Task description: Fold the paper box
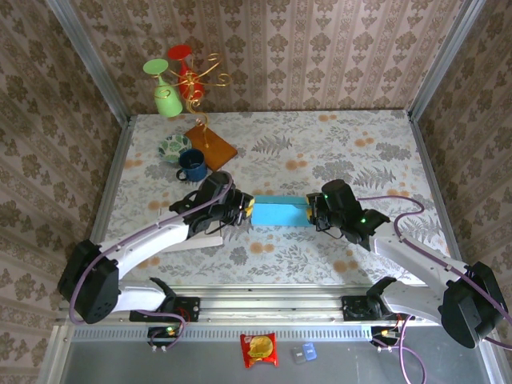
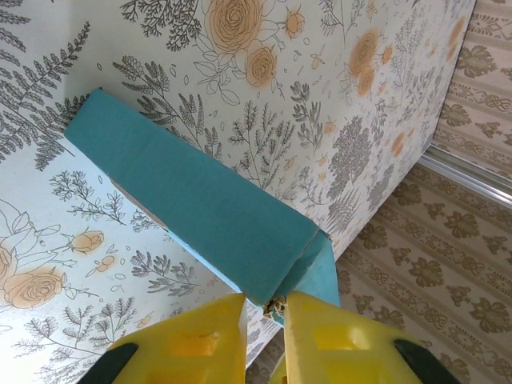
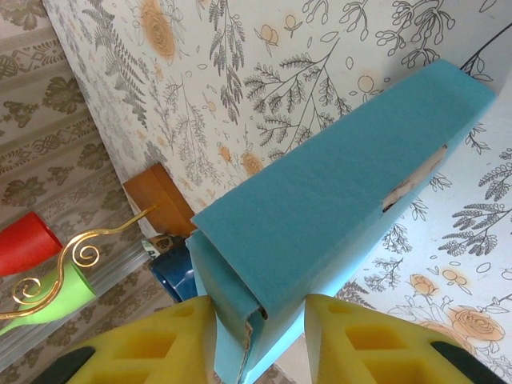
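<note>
Left claw [image 2: 266, 310]: pinching the box [image 2: 200, 208] flap
Right claw [image 3: 258, 320]: clamping other end
Risk: opposing pulls (both ends held) tear flap

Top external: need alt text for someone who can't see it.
Two robot arms meet mid-table, the left gripper and right gripper each clamped on one end of a teal paper box. At back left stand a blue mug, a patterned bowl and a gold wire cup rack.
</note>
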`<state>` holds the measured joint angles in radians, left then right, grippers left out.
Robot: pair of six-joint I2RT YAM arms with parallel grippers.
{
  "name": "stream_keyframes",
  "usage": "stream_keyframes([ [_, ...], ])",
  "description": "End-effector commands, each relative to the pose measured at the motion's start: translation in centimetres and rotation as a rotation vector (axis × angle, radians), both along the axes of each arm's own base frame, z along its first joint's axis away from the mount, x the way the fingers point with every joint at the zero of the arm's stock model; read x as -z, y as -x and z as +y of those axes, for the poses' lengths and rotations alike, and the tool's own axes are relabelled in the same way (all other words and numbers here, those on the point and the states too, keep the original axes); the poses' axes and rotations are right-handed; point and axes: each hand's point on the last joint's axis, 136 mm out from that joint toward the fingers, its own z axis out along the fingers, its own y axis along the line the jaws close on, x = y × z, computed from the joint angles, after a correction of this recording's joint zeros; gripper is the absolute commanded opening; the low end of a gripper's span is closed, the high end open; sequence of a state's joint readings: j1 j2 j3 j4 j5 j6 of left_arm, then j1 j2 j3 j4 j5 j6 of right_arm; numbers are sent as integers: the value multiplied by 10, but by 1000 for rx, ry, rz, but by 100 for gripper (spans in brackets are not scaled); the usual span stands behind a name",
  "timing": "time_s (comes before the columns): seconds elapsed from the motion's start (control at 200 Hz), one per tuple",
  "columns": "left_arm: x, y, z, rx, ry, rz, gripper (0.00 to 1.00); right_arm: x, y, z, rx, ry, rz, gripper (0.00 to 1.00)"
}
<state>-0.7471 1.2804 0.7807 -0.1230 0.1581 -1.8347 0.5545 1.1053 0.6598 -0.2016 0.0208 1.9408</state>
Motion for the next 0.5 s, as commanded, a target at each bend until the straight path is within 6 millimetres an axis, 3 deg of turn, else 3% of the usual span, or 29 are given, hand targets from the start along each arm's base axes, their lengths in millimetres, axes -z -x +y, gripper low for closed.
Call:
stream_keyframes([
  [0.0, 42, 19, 22, -46, -104, 122, 16, 48, 41, -21, -13, 119, 243, 31],
  [0.145, 50, 23, 26, -40, -116, 130, 11, 63, 66, -22, -52, 143, 394, 26],
  [0.26, 54, 25, 26, -34, -118, 127, 9, 61, 68, -20, -70, 140, 407, 25],
  [0.355, 53, 25, 27, -22, -121, 115, 9, 52, 64, -17, -89, 126, 386, 26],
  [0.495, 47, 19, 27, 15, -121, 53, 8, 20, 43, -2, -179, 66, 245, 41],
])
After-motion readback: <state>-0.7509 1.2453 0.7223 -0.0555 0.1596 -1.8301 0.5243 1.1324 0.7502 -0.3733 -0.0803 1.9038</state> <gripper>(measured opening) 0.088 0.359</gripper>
